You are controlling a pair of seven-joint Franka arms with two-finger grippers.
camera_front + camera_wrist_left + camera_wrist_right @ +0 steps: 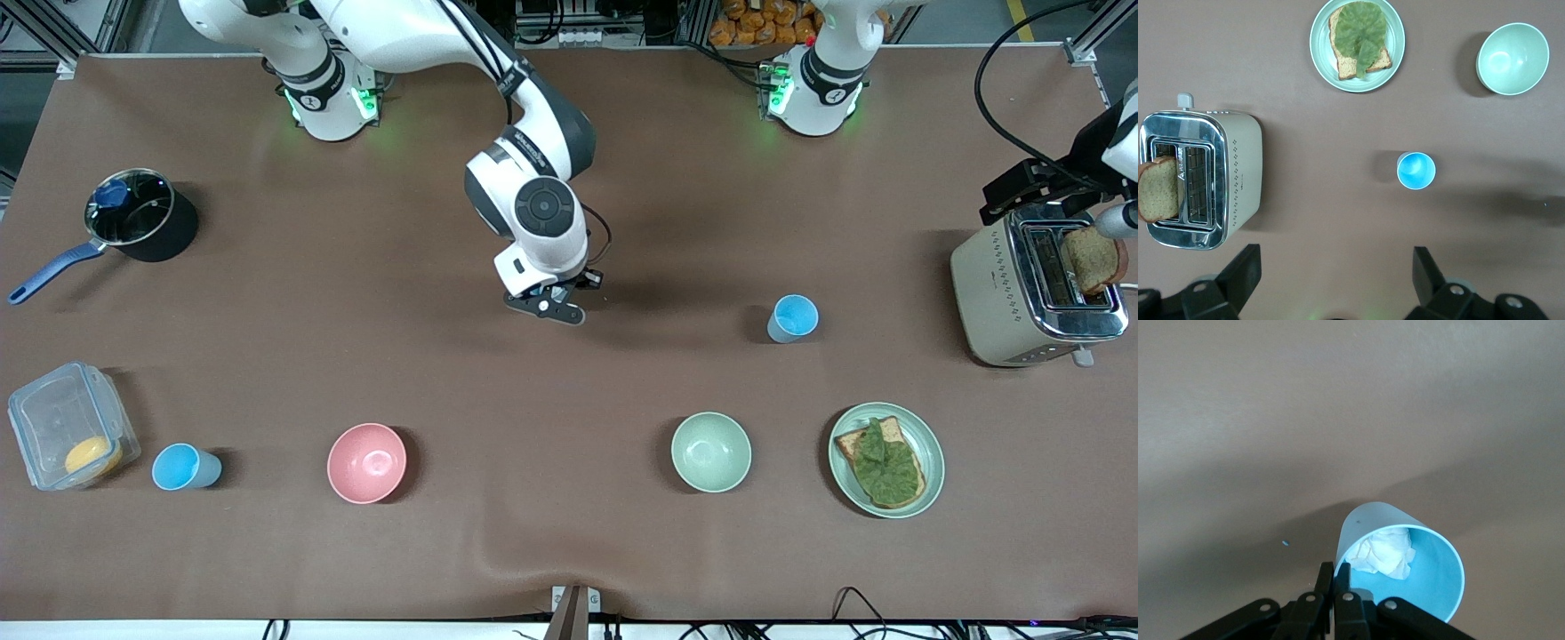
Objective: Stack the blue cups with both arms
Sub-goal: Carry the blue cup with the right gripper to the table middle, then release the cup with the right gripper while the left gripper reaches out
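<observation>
Right wrist view shows you the right gripper [1338, 577] clamped on a cup's [1405, 570] rim, over mid-table. Your left gripper [1336, 280] hangs spread above the toaster [1201, 177].

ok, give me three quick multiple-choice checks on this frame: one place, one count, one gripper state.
1. Where is the plain bread slice? A) in the pot B) in the toaster slot C) in the pink bowl
2. How many bowls are on the table? A) one B) two C) four
3. The right gripper is: A) open and empty B) shut on a bowl's rim C) shut on a blue cup's rim

1 B: the bread slice sticks out of the toaster.
2 B: only the pink bowl and the green bowl.
3 C: the right gripper pinches the blue cup at its rim, over the table's middle; the left gripper hangs open near the toaster.
</observation>
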